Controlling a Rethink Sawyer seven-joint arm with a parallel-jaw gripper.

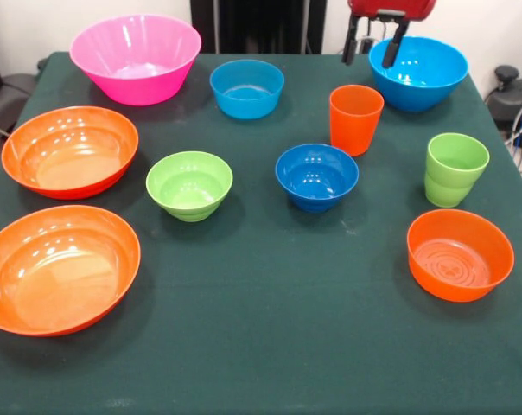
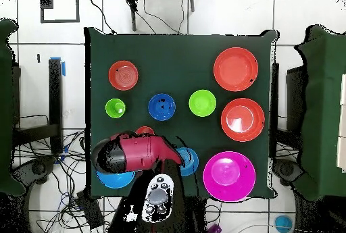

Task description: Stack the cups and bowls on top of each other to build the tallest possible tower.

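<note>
My gripper (image 1: 369, 57) hangs open and empty at the far edge, over the left rim of a big sky blue bowl (image 1: 418, 71). An orange cup (image 1: 355, 118) stands just in front of it. A lime green cup (image 1: 455, 169) is at the right. The other bowls stand apart: pink (image 1: 136, 56), smaller sky blue (image 1: 246, 86), dark blue (image 1: 316, 175), lime green (image 1: 189, 184), small orange (image 1: 460, 253), and two wide orange ones (image 1: 69, 150) (image 1: 58, 266). No tower shows; nothing is stacked. In the overhead view the red arm (image 2: 135, 152) hides the gripper and most of the orange cup (image 2: 144, 131).
The dark green cloth (image 1: 270, 346) covers the whole table. Its near part in the front view holds nothing. Cables and grey gear (image 1: 507, 82) lie off the table's right side.
</note>
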